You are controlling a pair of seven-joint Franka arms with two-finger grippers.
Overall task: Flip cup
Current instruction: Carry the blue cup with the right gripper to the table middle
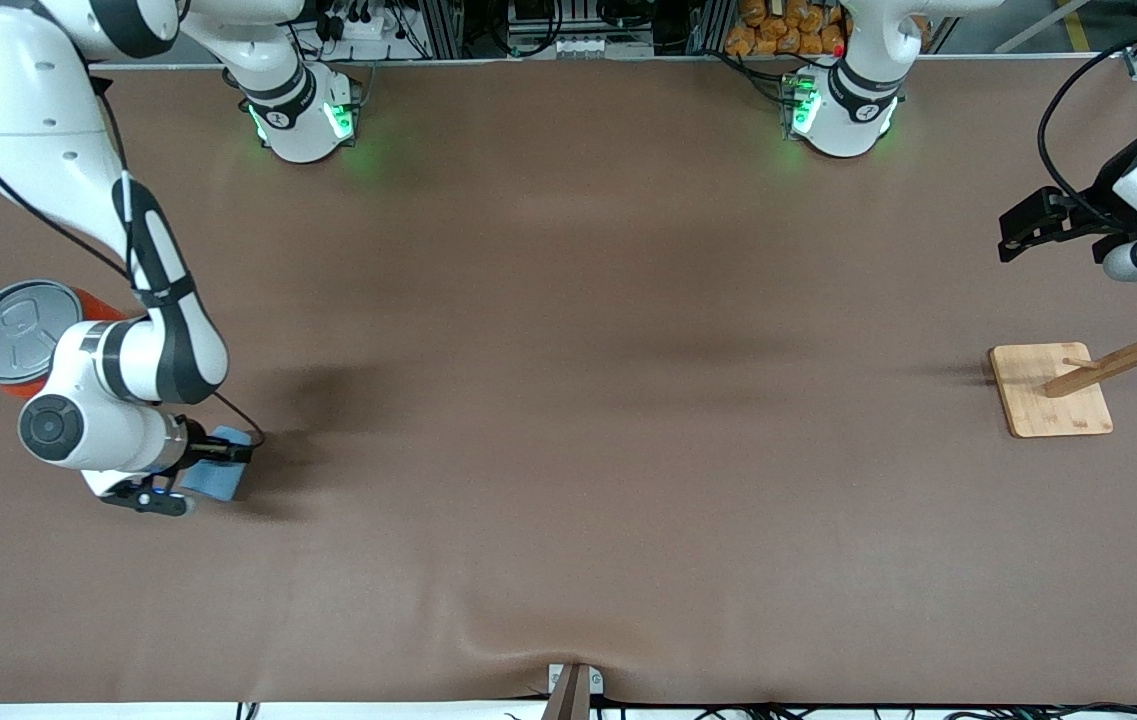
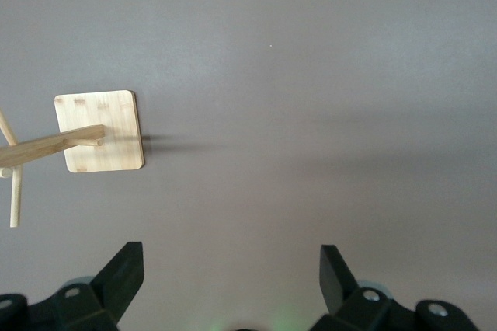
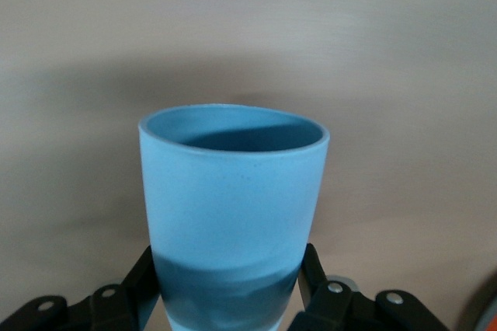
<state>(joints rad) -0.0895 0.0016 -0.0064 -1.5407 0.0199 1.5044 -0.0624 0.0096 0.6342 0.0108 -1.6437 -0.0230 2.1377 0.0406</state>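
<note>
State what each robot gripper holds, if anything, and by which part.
The right gripper holds the light-blue cup by its side wall near the base. The left gripper, jaws open, holds nothing.

My own wrist hides most of the cup (image 1: 219,470) from the front; its base runs off my right wrist view's edge. The wooden rack (image 1: 1118,365) is cropped.

Evenly lit from overhead, with soft shadows pooling on the brown counter (image 1: 568,400) beside the right arm and stretching from the wooden rack (image 1: 1053,390). Green glow at both bases. Sharp across the front view; cup (image 3: 233,214) darkened low down in close-up.
</note>
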